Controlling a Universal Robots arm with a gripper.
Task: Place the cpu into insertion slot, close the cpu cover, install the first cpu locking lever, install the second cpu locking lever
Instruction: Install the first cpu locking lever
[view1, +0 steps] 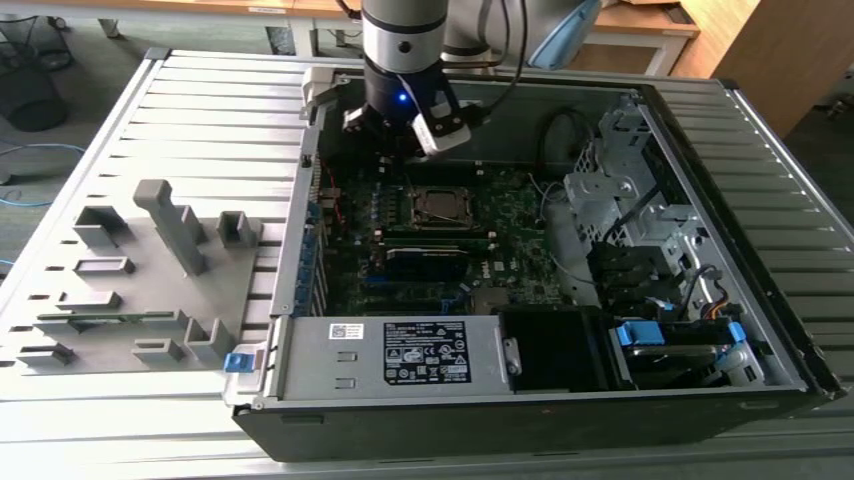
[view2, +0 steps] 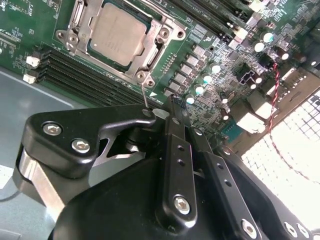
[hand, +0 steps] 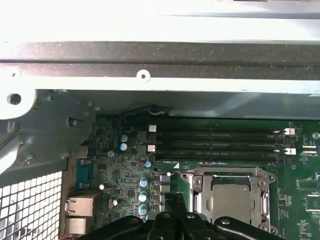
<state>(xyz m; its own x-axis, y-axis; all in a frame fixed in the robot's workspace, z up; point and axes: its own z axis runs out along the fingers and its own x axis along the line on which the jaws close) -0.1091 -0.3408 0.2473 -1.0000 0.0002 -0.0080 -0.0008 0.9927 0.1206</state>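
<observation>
Rack: the grey parts rack (view1: 134, 270) stands well apart from the jaws, at the exterior view's left, outside the computer case.
Gripper: the gripper (view2: 159, 111) hangs low over the motherboard. Its jaws are drawn narrow, almost together.
Locking lever: the thin wire of the locking lever (view2: 144, 95) runs from the socket corner right up to the jaw tips. It is not pinched between them.
Cpu: the cpu (view2: 117, 32) lies flat in its slot, just beyond the jaw tips.
Cpu cover: the cpu cover (view2: 160, 27) is down, framing the chip.
Step in hand: this looks like seating a lever.
Doing it well: it probably pays to keep the wire centred at the jaw tips, follow its hinge arc instead of forcing it straight down, and stay off the capacitors (view2: 206, 79) beside the jaws.
</observation>
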